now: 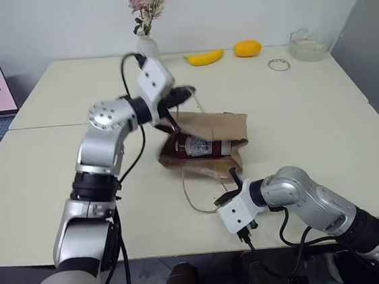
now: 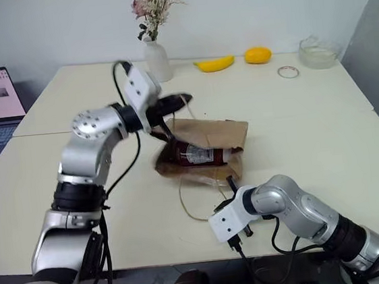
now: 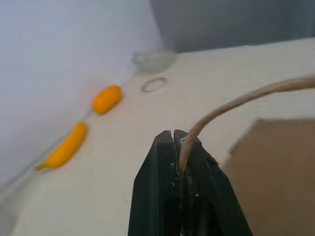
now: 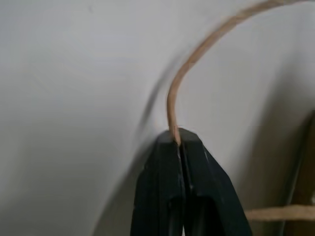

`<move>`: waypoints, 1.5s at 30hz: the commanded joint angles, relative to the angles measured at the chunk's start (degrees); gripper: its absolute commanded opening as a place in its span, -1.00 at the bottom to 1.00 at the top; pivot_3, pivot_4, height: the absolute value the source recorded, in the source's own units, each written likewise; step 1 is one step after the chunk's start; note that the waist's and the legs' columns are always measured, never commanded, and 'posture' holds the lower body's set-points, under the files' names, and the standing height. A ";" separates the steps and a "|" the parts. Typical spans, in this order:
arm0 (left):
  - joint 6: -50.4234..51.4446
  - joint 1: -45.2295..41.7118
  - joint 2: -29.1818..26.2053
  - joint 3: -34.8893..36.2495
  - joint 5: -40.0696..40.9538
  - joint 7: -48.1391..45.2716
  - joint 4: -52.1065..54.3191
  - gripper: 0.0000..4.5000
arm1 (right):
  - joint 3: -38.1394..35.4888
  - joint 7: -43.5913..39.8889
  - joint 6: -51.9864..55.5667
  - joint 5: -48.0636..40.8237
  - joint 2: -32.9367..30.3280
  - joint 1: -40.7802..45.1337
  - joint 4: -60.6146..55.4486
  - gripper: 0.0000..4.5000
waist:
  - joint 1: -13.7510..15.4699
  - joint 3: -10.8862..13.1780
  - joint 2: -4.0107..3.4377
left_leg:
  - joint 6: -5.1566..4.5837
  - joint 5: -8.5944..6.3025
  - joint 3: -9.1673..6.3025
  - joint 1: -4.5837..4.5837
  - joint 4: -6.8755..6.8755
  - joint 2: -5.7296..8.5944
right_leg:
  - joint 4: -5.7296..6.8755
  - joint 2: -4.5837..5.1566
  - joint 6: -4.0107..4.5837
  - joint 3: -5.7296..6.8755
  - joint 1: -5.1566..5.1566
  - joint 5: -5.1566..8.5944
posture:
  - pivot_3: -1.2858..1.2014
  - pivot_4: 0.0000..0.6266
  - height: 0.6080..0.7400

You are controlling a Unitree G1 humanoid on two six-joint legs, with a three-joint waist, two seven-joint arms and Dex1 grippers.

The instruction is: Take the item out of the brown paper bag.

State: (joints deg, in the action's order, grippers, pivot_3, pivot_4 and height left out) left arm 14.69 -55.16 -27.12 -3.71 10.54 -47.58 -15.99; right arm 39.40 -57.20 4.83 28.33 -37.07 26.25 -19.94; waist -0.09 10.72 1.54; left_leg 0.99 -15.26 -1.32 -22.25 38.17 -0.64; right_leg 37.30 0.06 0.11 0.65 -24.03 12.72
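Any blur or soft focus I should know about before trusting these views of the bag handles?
Left eye view: left gripper motion-smeared, bottle and brown paper bag sharp. Left wrist view: string handle and bag corner close and soft, banana blurry. Right wrist view: right gripper sharp on its string, with a faint shadow on the table.

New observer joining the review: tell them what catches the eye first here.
Mid-table, the brown paper bag lies crumpled with the ketchup bottle showing in its opening. The left gripper is shut on one string handle above the bag; the right gripper, near the table's front edge, pinches the other handle.
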 commanded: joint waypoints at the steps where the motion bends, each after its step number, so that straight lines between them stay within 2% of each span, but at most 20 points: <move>1: 0.30 -3.26 1.21 2.15 0.87 1.80 -1.76 -1.00 | 1.56 -2.25 -0.81 2.22 -0.81 -2.58 0.72 -0.99 | 0.00 -0.01 0.00 | 0.00 0.00 0.02 0.11 -0.02 0.01 | 0.00 0.00 0.00 0.00 0.06 0.00 | 0.03 -0.52 1.00; 6: 0.48 -5.00 2.08 2.73 1.71 1.73 -2.51 -1.00 | 0.42 -2.29 -0.44 2.76 -0.20 -4.62 -0.06 -0.99 | 0.02 -0.01 0.00 | 0.00 0.00 0.03 0.32 -0.04 0.01 | -0.06 0.01 -0.01 -0.02 0.28 0.01 | 0.03 -0.52 1.00; 11: 1.58 -2.26 1.88 1.95 3.99 -1.66 2.43 -1.00 | -7.08 0.91 3.53 -3.15 5.44 -3.94 -2.50 -0.99 | -0.04 -0.01 0.01 | 0.02 0.01 0.00 0.32 -0.04 -0.04 | -0.04 0.01 0.00 -0.05 0.28 0.00 | 0.03 -0.52 1.00; 14: 3.01 -0.11 1.51 1.83 4.61 -2.62 5.09 -1.00 | -9.89 -0.67 8.56 -6.94 7.55 -4.08 -6.11 -0.71 | -0.14 0.00 0.00 | 0.03 0.02 0.00 0.33 -0.05 -0.05 | 0.00 0.01 0.00 -0.08 0.26 0.01 | 0.03 -0.52 1.00; 21: 5.40 2.05 0.76 2.41 6.11 -3.92 8.91 -1.00 | -17.53 -4.83 20.69 -16.09 5.83 -3.54 -15.81 0.40 | -0.07 0.00 0.00 | 0.04 0.02 -0.05 0.30 -0.04 -0.03 | -0.02 0.03 0.00 -0.07 0.27 0.01 | 0.03 -0.52 1.00; 30: 8.36 1.71 1.33 3.42 9.84 -5.27 11.04 -1.00 | -33.38 -11.08 34.86 -34.07 -3.85 -2.08 -21.48 0.40 | -0.05 0.00 0.00 | 0.02 0.01 -0.06 0.30 -0.06 -0.02 | -0.03 0.05 0.00 -0.05 0.27 0.01 | 0.03 -0.52 1.00; 35: 13.21 1.14 0.74 5.08 13.82 -5.46 13.18 -1.00 | -38.34 -9.01 38.17 -39.73 -7.57 -1.82 -21.16 0.40 | -0.10 0.00 0.00 | 0.01 0.00 -0.04 0.29 -0.07 -0.03 | -0.06 0.06 0.00 -0.07 0.27 0.01 | 0.03 -0.52 1.00; 39: 17.05 0.96 -0.34 6.21 16.88 -6.02 15.20 -1.00 | -38.18 -4.40 42.42 -43.37 -5.81 1.52 -22.80 0.40 | -0.37 0.00 0.00 | 0.01 0.00 -0.02 0.31 -0.08 -0.07 | -0.03 0.05 0.00 -0.09 0.25 0.01 | 0.03 -0.52 1.00; 45: 20.99 0.27 -0.14 7.02 20.29 -4.83 16.48 -1.00 | -27.61 4.96 50.28 -42.58 -0.68 9.67 -23.10 0.40 | -0.34 0.01 -0.01 | 0.02 0.01 -0.05 0.30 -0.08 -0.07 | -0.01 0.06 0.01 -0.08 0.23 0.01 | 0.03 -0.52 1.00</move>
State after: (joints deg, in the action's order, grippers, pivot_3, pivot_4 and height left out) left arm 35.26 -53.04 -27.13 1.81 29.24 -52.94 -2.07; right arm 9.83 -54.77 53.37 -14.65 -38.44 34.01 -41.97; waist -0.43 10.72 1.53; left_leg 1.01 -15.25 -1.37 -21.95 38.09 -0.70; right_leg 37.28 0.12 0.12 0.56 -23.81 12.73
